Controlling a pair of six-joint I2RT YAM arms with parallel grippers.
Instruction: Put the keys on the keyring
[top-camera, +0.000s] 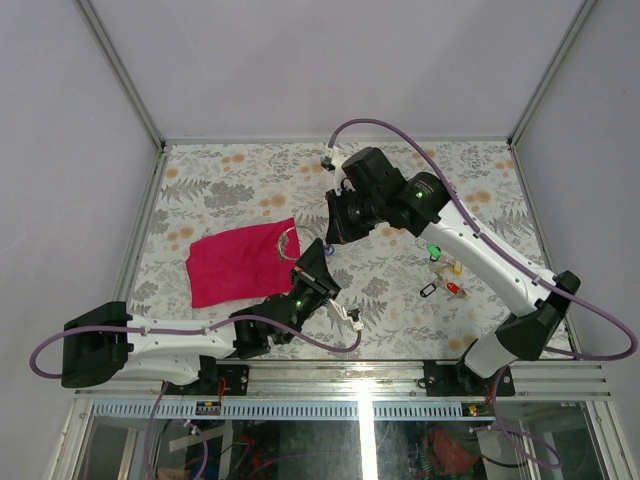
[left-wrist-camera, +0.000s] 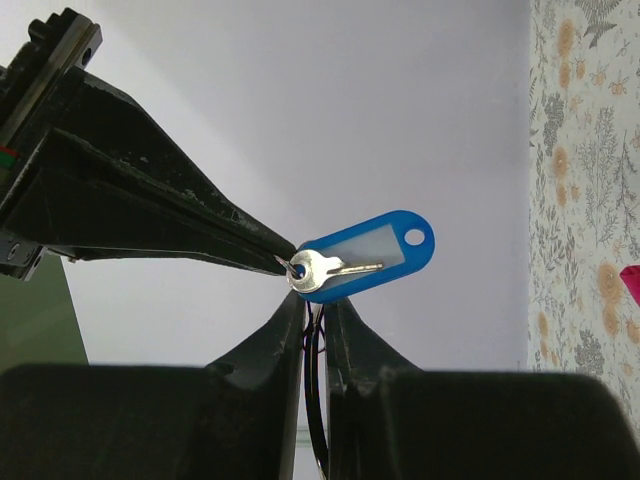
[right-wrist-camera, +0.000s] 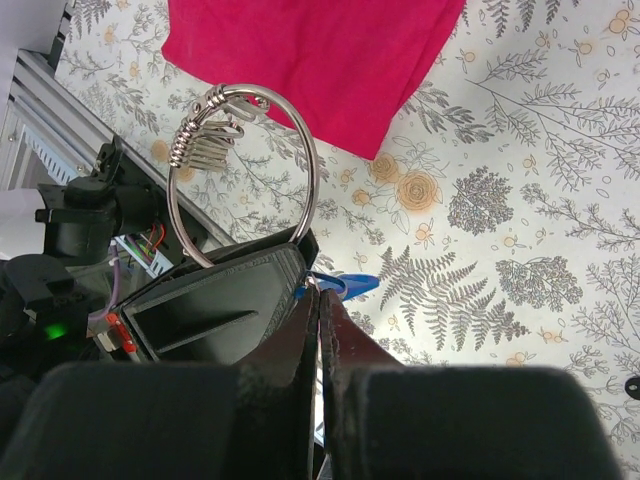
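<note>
My left gripper (left-wrist-camera: 316, 305) is shut on the keyring, seen edge-on as a thin loop (left-wrist-camera: 314, 400) between its fingers. In the right wrist view the keyring (right-wrist-camera: 312, 170) is a large silver ring with smaller coiled loops (right-wrist-camera: 205, 140), rising from the left gripper's black body (right-wrist-camera: 220, 300). My right gripper (right-wrist-camera: 319, 297) is shut on the head end of a silver key (left-wrist-camera: 318, 271) with a blue tag (left-wrist-camera: 385, 250), held right at the ring above the table. In the top view both grippers (top-camera: 318, 254) (top-camera: 331, 242) meet at mid-table beside the keyring (top-camera: 290, 240).
A magenta cloth (top-camera: 240, 262) lies left of the grippers. Green (top-camera: 432, 250), yellow (top-camera: 456, 267), red (top-camera: 453, 288) and black (top-camera: 428, 290) tagged keys lie on the floral tabletop (top-camera: 480, 200), under the right arm. Metal frame posts stand at the table's corners.
</note>
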